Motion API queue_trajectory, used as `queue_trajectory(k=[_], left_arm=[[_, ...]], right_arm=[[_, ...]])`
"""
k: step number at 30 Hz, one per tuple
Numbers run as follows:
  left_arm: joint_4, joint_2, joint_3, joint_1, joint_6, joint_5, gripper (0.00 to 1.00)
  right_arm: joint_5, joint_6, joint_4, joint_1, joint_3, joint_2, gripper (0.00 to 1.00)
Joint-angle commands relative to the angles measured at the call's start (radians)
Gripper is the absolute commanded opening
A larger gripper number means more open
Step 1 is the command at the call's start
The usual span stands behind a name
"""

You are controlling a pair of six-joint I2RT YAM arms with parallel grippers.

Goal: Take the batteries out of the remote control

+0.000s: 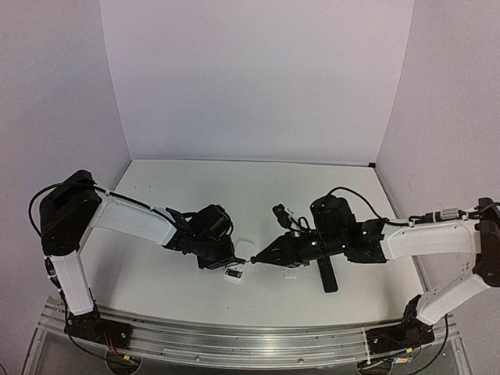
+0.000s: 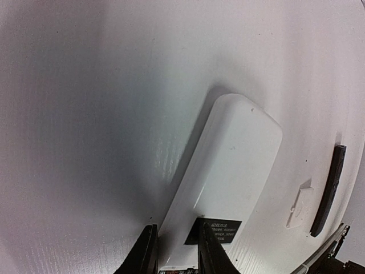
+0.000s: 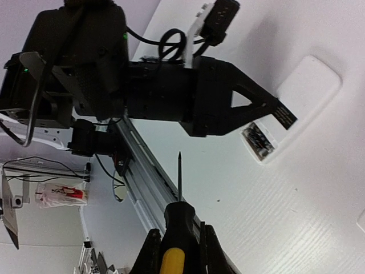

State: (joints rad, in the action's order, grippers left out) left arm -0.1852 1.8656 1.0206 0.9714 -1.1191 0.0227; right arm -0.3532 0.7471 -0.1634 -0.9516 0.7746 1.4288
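Observation:
My left gripper (image 2: pixel 175 235) is part open at the near end of a white remote control (image 2: pixel 228 165), which lies tilted with its back up and carries a black label (image 2: pixel 221 231). In the right wrist view the open compartment at that end of the remote control (image 3: pixel 302 91) shows the dark batteries (image 3: pixel 258 140) inside. My right gripper (image 3: pixel 179 231) is shut on a yellow-and-black-handled screwdriver (image 3: pixel 178 214). Its thin tip points at the left gripper (image 1: pixel 231 262), a short way from the compartment. In the top view both grippers meet near the table's front middle, the right gripper (image 1: pixel 269 254) to the right.
A long black remote (image 1: pixel 328 275) lies right of the grippers, under the right arm. A small white cover (image 1: pixel 291 274) lies between it and the white remote control. The metal rail (image 1: pixel 250 344) runs along the table's near edge.

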Motion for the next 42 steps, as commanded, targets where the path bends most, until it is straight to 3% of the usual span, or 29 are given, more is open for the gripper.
queue_trajectory(k=[1, 7, 15, 19, 30, 42], left_arm=[[-0.106, 0.129, -0.057, 0.041, 0.02, 0.121, 0.24], [-0.135, 0.043, 0.002, 0.041, 0.074, 0.033, 0.5], [-0.218, -0.017, 0.138, 0.041, 0.173, -0.082, 0.9], [-0.342, 0.048, 0.245, 0.041, 0.19, -0.161, 0.98], [-0.478, 0.233, 0.451, 0.049, 0.253, -0.203, 0.97], [-0.622, 0.382, 0.604, 0.081, 0.265, -0.268, 0.65]], right_arm=[[0.145, -0.117, 0.263, 0.003, 0.033, -0.069, 0.0], [0.266, -0.146, 0.385, 0.002, 0.01, -0.177, 0.0], [0.307, -0.131, 0.436, 0.003, -0.046, -0.297, 0.0], [0.331, -0.125, 0.463, 0.003, -0.066, -0.33, 0.0], [0.395, -0.126, 0.511, 0.003, -0.1, -0.409, 0.0], [0.448, -0.128, 0.539, 0.003, -0.129, -0.463, 0.0]])
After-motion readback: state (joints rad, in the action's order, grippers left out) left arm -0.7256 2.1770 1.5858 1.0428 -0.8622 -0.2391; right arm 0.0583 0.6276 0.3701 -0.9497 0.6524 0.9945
